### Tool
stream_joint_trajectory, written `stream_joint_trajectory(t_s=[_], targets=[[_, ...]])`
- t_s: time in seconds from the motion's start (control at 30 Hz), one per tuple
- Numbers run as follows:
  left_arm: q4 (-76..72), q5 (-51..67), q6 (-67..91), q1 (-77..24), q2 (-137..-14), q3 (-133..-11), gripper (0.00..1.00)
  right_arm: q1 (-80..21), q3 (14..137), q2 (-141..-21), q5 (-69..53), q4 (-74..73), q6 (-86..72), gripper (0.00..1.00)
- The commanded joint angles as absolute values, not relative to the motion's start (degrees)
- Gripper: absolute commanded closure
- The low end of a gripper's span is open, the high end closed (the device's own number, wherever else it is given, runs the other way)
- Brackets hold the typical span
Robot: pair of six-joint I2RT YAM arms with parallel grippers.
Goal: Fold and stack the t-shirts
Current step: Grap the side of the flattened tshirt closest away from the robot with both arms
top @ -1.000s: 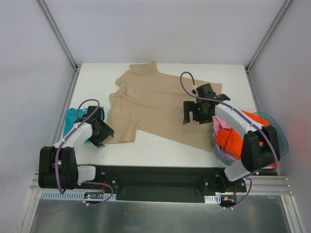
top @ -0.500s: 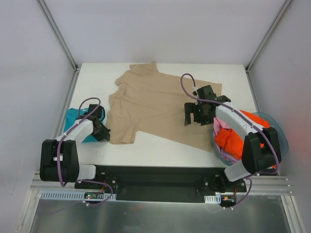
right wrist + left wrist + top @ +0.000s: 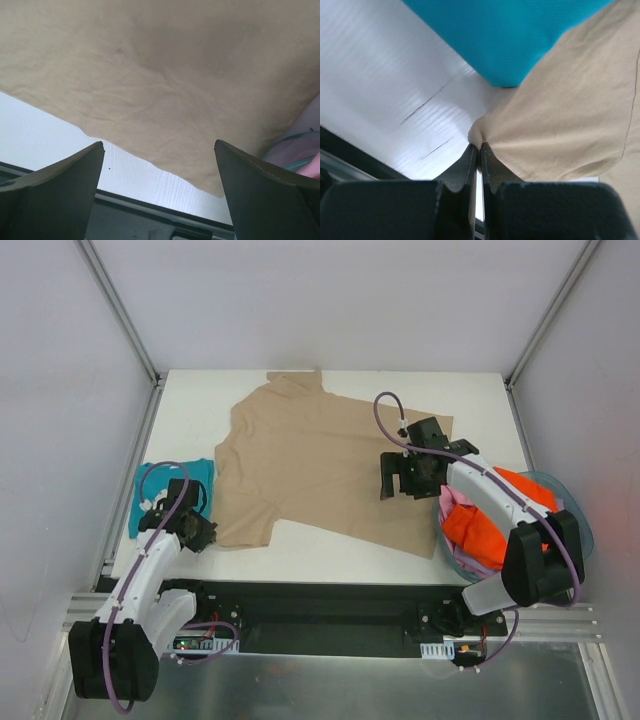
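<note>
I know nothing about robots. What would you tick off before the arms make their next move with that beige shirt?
1. Left hand gripping the tan shirt: ok, shut on its near left corner.
2. Only tan cloth in that pinch: ok, the teal shirt lies beside it, outside the fingers.
3. Right hand ready to grab: ok, open above the tan shirt's near edge, holding nothing.
4. Tan shirt free of the basket: cannot tell, its near right corner reaches the rim.
5. Tan shirt spread flat: not ok, it is wrinkled and gathered at the pinched corner.
</note>
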State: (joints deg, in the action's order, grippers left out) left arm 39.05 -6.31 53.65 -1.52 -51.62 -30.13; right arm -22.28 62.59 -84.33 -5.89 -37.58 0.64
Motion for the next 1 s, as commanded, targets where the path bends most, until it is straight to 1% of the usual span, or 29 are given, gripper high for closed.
stream_joint_trajectory(t_s=[0.0,0.13,0.17,0.3,0.4,0.5,0.57,0.67,0.77,0.8,0.83,0.97], targets=[[46.31,-11.6,55.63,-1.85,-48.61,-30.06,1.0,-25.22,59.95,-80.25,-6.33,-39.9,-2.72,0.03],[48.08,-10.9,56.34,-1.85,-47.03,-29.45,1.0,-29.61,55.91,-76.74,-1.51,-39.99,-6.58,0.03],[47.99,-10.46,56.34,-1.85,-46.59,-29.62,1.0,-31.79,54.94,-75.77,2.07,-39.9,-7.81,0.03],[48.08,-9.49,55.2,-1.85,-45.0,-31.11,1.0,-36.73,49.06,-68.74,4.57,-39.55,-6.86,0.01],[47.99,-8.62,54.76,-1.93,-44.3,-32.25,1.0,-40.51,47.64,-65.66,5.53,-41.65,-5.62,0.01],[47.99,-7.91,54.49,-1.85,-44.3,-32.96,1.0,-42.54,45.88,-65.56,7.55,-45.25,-9.21,0.04],[47.99,-8.0,54.41,-1.85,-44.3,-33.13,1.0,-42.98,43.43,-65.65,7.12,-46.23,-12.29,0.09],[47.81,-7.74,54.32,-1.85,-44.21,-33.22,1.0,-43.07,41.05,-65.39,8.51,-45.7,-14.15,0.1],[47.46,-7.3,54.05,-1.85,-44.38,-33.22,1.0,-42.63,41.74,-66.88,11.86,-46.23,-15.11,0.13],[47.37,-7.03,54.05,-1.85,-44.38,-33.22,1.0,-42.54,42.01,-68.45,11.87,-46.06,-15.29,0.15],[47.11,-6.77,54.05,-1.85,-44.3,-32.96,1.0,-42.45,42.1,-69.25,11.95,-45.45,-15.29,0.2],[46.93,-6.42,54.05,-1.85,-44.56,-32.96,1.0,-40.79,42.19,-73.55,12.04,-44.04,-14.42,0.25]])
